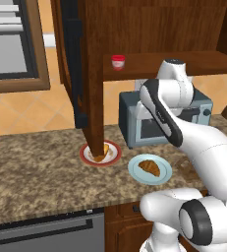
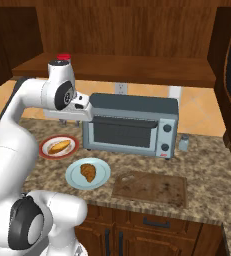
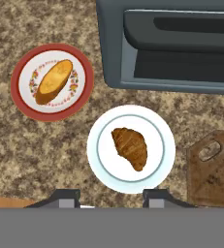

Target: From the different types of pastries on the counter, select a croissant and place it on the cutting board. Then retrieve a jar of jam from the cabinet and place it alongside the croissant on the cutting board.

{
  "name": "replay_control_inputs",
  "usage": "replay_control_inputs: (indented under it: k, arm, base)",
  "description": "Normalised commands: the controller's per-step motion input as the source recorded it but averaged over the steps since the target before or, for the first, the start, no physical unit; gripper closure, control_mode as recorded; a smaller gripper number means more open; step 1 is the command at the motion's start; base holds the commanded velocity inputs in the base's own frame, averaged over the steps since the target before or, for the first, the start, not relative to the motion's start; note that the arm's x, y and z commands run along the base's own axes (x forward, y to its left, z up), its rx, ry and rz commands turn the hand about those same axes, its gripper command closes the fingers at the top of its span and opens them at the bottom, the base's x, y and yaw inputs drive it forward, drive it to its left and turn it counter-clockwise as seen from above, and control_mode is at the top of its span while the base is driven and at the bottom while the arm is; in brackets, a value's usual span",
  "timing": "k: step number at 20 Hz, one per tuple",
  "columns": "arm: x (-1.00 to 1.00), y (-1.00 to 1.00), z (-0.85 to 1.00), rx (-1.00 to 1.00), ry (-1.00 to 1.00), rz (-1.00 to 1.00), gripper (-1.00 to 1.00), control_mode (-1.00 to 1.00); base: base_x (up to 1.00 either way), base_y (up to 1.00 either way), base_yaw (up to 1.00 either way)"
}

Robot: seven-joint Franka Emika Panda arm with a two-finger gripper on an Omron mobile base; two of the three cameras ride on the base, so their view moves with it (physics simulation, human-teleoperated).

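Even, flat light covers the rendered kitchen, with little glare and only faint shading. The cabinet (image 1: 93,74) interior above the gripper (image 3: 111,196) reads darker. Below it, the croissant (image 3: 130,147) appears sharp; both base views look slightly soft.

In the left base view the open cabinet door (image 1: 91,74) stands in front of the red-rimmed plate (image 1: 113,156) and covers most of the yellow-orange pastry (image 1: 105,149), while the robot arm hides the middle part of the toaster oven (image 1: 134,120) and nearly all of the cutting board (image 1: 187,168) near the counter's (image 1: 36,172) front edge. In the hand view the cutting board (image 3: 213,169) is cut off by the right edge, the toaster oven (image 3: 171,43) by the top edge. In the right base view the arm's upper joint covers all but the lid of the jar of jam (image 2: 63,57) on the cabinet shelf (image 2: 137,67), whose label is too small to read in the left base view.
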Motion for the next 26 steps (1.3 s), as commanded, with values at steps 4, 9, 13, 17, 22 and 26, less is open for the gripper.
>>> replay_control_inputs:
  k: [4, 9, 13, 17, 22, 26]
  arm:
    - [0.0, 0.0, -0.11, 0.0, 0.01, 0.03, -1.0, -1.0]
    - [0.0, -0.01, -0.44, -0.02, 0.2, 0.08, -1.0, -1.0]
    - [-0.03, -0.07, -0.76, -0.08, 0.21, 0.02, -1.0, -1.0]
    - [-0.02, -0.23, -0.68, -0.01, 0.09, 0.07, -1.0, -1.0]
    - [0.05, -0.21, -0.7, 0.0, 0.06, 0.2, -1.0, -1.0]
    - [0.03, -0.14, -0.7, -0.01, 0.14, 0.24, -1.0, -1.0]
  base:
    - [0.0, 0.0, 0.0]
    - [0.0, 0.0, 0.0]
    - [0.0, 0.0, 0.0]
    - [0.0, 0.0, 0.0]
    - [0.0, 0.0, 0.0]
    - [0.0, 0.0, 0.0]
